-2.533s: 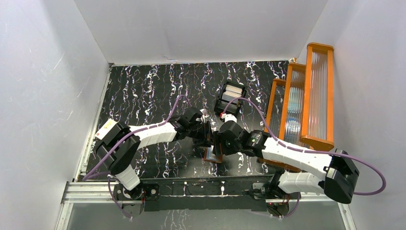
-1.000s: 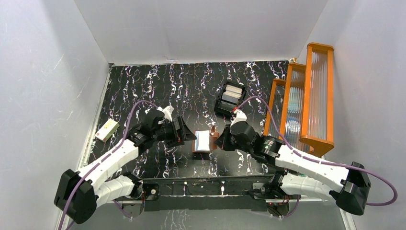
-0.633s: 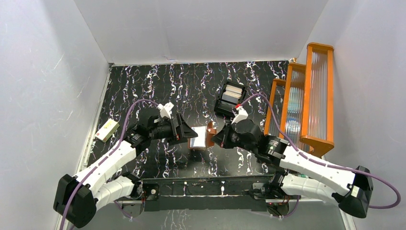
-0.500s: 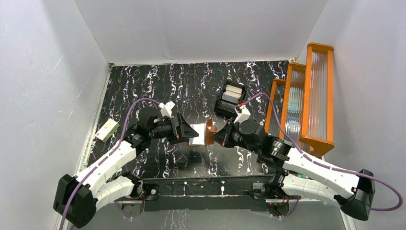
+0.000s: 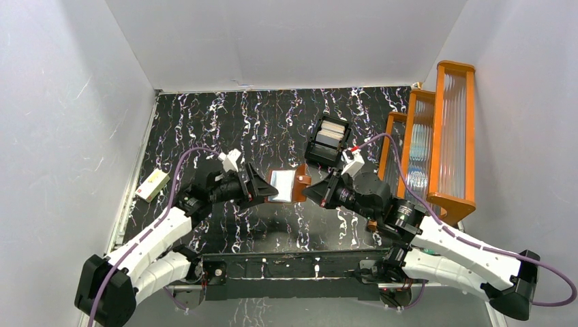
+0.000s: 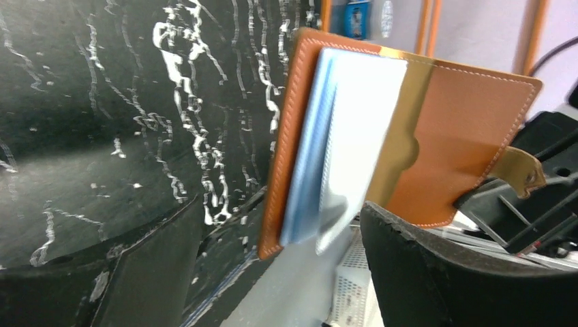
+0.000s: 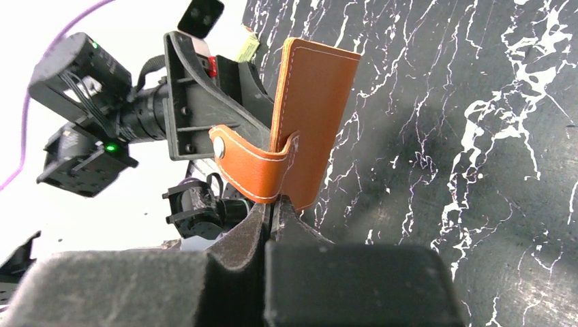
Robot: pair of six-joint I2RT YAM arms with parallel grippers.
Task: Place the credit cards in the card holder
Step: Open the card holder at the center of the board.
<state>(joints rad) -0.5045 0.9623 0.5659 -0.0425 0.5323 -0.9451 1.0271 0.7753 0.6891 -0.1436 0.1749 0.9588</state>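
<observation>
**Pinched upright at centre frame**

Gripped the card holder (image 5: pixel 283 185) upright at mid-frame with the right gripper (image 5: pixel 308 191), jaws closed tight on its strap edge. Spread the left gripper (image 5: pixel 262 189) wide around its pale pockets, contact impossible to tell. Showed a black tray (image 5: pixel 311 148) further up, right of centre

Lab test booth: white walls (image 5: pixel 286 41) enclosing a marbled black table (image 5: pixel 225 122).

The left arm (image 5: pixel 155 235) at seven o'clock and right arm (image 5: pixel 463 246) at five share white shells, black joints, a purple cable (image 5: pixel 198 149), and black left gripper (image 5: pixel 268 188) and right gripper (image 5: pixel 305 192).
</observation>
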